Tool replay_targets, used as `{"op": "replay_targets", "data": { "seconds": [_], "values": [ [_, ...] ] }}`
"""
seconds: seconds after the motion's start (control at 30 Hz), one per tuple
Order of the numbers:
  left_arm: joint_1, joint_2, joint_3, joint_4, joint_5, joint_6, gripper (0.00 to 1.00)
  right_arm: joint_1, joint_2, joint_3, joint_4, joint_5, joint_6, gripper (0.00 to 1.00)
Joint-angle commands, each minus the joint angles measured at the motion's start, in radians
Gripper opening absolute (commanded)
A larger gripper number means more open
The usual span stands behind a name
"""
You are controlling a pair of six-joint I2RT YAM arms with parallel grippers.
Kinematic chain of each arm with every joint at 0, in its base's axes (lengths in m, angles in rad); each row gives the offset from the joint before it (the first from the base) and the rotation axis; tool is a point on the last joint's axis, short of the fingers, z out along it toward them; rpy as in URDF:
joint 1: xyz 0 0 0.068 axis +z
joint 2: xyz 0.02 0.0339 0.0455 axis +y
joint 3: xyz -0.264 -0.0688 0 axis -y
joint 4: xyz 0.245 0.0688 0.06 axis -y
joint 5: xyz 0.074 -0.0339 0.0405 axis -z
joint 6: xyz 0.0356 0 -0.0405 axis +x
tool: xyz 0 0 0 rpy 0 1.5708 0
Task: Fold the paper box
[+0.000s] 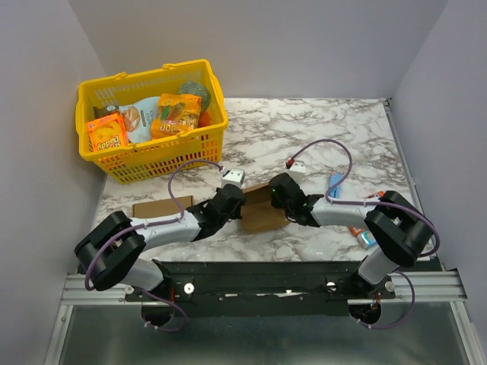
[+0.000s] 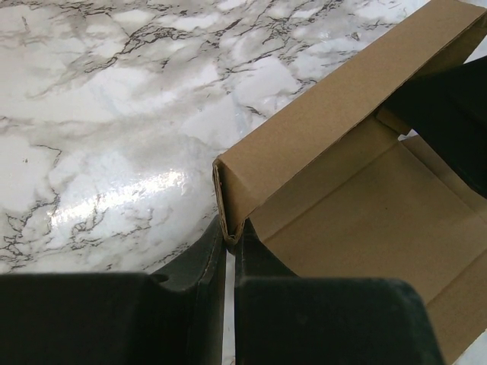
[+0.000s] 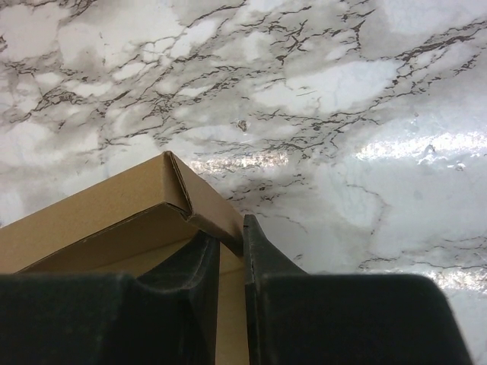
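The paper box (image 1: 262,211) is a brown cardboard piece with raised side walls, lying between my two arms near the table's front. In the left wrist view its wall (image 2: 342,114) stands folded up over the base panel. My left gripper (image 2: 230,234) is shut on the box's far left corner, and it also shows in the top view (image 1: 237,202). My right gripper (image 3: 232,245) is shut on a folded corner flap of the box (image 3: 99,209), and it shows in the top view (image 1: 280,196) at the box's right edge.
A yellow basket (image 1: 163,156) full of snack packs stands at the back left. A flat brown cardboard rectangle (image 1: 160,207) lies behind the left arm. A blue packet (image 1: 335,185) and small items (image 1: 364,236) lie at the right on the marble table (image 1: 335,129).
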Motion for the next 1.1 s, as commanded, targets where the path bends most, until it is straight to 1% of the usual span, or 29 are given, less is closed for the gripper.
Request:
{"op": "replay_targets", "data": {
  "seconds": [0.0,0.17,0.2,0.23,0.27,0.3,0.33,0.37,0.43,0.5,0.57,0.6,0.67,0.7,0.77,0.8,0.97,1.0,1.07],
  "values": [
    [0.019,-0.007,-0.014,-0.103,-0.09,-0.004,0.0,-0.065,0.022,-0.041,-0.189,0.164,0.079,0.01],
    [0.024,-0.026,-0.024,-0.1,-0.084,0.0,0.0,-0.079,0.016,-0.053,-0.188,0.156,0.091,0.01],
    [0.024,-0.029,-0.037,-0.062,-0.069,0.029,0.0,-0.081,0.003,-0.059,-0.164,0.153,0.07,0.01],
    [0.024,-0.033,-0.04,-0.049,-0.038,0.035,0.0,-0.079,-0.007,-0.07,-0.128,0.123,0.039,0.01],
    [0.024,-0.037,-0.045,-0.029,-0.009,0.052,0.0,-0.081,-0.018,-0.099,-0.026,0.1,-0.045,0.01],
    [0.024,-0.032,-0.042,-0.012,0.01,0.061,0.0,-0.079,-0.047,-0.116,0.014,0.077,-0.082,0.01],
    [0.024,-0.024,-0.033,-0.023,0.034,0.062,0.0,-0.079,-0.061,-0.128,0.053,0.026,-0.12,0.01],
    [0.024,0.0,-0.019,-0.038,0.036,0.063,0.0,-0.079,-0.073,-0.139,0.089,0.008,-0.169,0.01],
    [0.022,0.026,0.024,-0.101,0.025,0.059,0.0,-0.079,-0.11,-0.156,0.104,-0.044,-0.199,0.01],
    [0.024,0.054,0.056,-0.139,0.011,0.054,0.0,-0.079,-0.136,-0.17,0.102,-0.075,-0.222,0.11],
    [0.026,0.065,0.07,-0.173,0.013,0.048,0.0,-0.076,-0.173,-0.182,0.097,-0.115,-0.227,0.15],
    [0.027,0.068,0.076,-0.182,0.013,0.048,0.0,-0.075,-0.185,-0.19,0.091,-0.12,-0.224,0.21],
    [0.026,0.066,0.079,-0.187,0.013,0.048,0.0,-0.065,-0.222,-0.208,0.073,-0.118,-0.218,0.29],
    [0.029,0.068,0.084,-0.193,0.01,0.048,0.0,-0.062,-0.236,-0.214,0.068,-0.117,-0.219,0.34],
    [0.027,0.069,0.087,-0.201,0.01,0.048,0.0,-0.048,-0.274,-0.225,0.045,-0.115,-0.224,0.39],
    [0.027,0.072,0.093,-0.208,0.011,0.049,0.0,-0.041,-0.288,-0.225,0.036,-0.112,-0.228,0.45],
    [0.03,0.08,0.104,-0.218,0.017,0.048,0.0,0.011,-0.372,-0.231,-0.021,-0.115,-0.259,0.54],
    [0.03,0.083,0.108,-0.221,0.019,0.048,0.0,0.019,-0.388,-0.233,-0.025,-0.12,-0.263,0.57],
    [0.029,0.089,0.113,-0.227,0.019,0.048,0.0,0.033,-0.438,-0.234,-0.042,-0.138,-0.267,0.59]
  ]
}}
